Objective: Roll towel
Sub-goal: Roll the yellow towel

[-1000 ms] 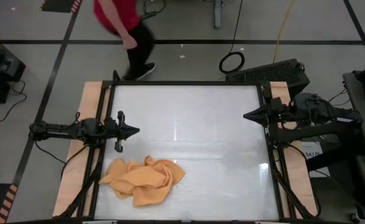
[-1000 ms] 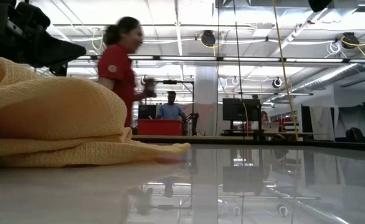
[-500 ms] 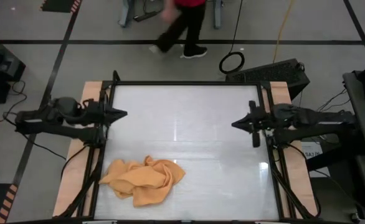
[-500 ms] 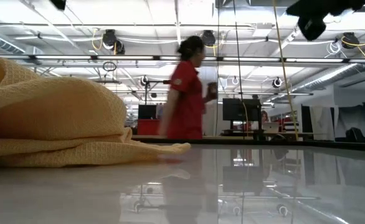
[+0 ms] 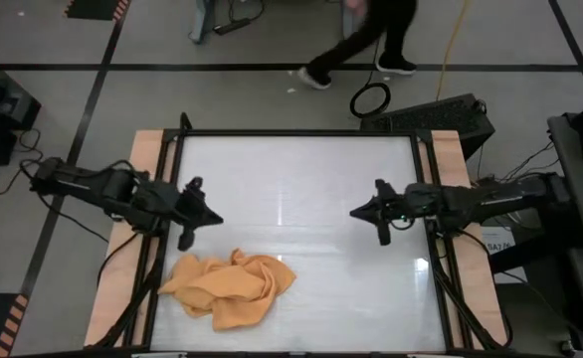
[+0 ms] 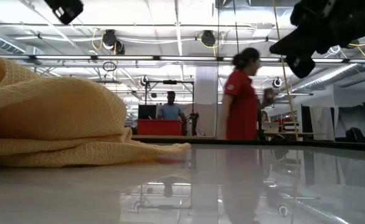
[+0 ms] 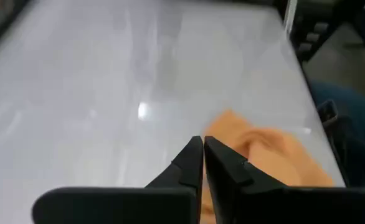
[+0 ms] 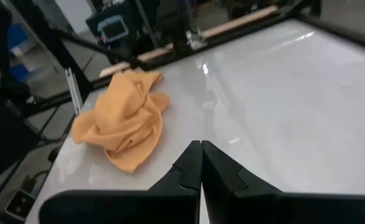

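Observation:
The orange-tan towel [image 5: 230, 288] lies crumpled in a heap on the white tabletop [image 5: 301, 179] near its near-left corner; it also shows in the low view [image 6: 52, 124], the left wrist view [image 7: 263, 149] and the right wrist view [image 8: 123, 121]. My left gripper [image 5: 215, 218] is shut and empty above the table's left side, just beyond the towel's far side. My right gripper [image 5: 355, 212] is shut and empty above the table's right side, pointing toward the left. Both gripper tips show closed in their wrist views [image 7: 202, 146] [image 8: 200, 149].
A person [image 6: 243, 99] in a red top walks past behind the table's far edge; their legs show in the high view [image 5: 366, 40]. Black frame rails [image 5: 167, 199] and wooden strips run along the table's left and right sides. Bare tabletop lies between the two grippers.
My left gripper has drawn back toward the left edge, then come out again and toward the near edge, closer to the towel. My right gripper has moved out over the table toward the left and a little nearer. The towel has not moved. The person has walked rightward.

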Robot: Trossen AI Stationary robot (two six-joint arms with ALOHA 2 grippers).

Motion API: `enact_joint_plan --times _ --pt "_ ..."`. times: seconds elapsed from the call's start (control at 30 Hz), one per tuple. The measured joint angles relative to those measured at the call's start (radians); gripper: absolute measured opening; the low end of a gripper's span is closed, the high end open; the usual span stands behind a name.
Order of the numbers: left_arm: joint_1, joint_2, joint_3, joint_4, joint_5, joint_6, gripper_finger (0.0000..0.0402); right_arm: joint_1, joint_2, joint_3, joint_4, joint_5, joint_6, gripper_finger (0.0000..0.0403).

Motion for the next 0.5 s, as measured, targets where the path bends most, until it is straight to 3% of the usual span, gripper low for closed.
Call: enact_joint_plan --times 0.27,0.5 --pt "-0.074 0.095 -0.06 0.002 -0.1 -0.116 0.0022 0.062 0.37 0.131 0.1 0.007 -0.003 0.0004" --pt "-0.093 0.181 -0.085 0.042 -0.125 -0.145 0.0022 0.107 0.749 0.27 0.265 0.01 0.052 0.0063"
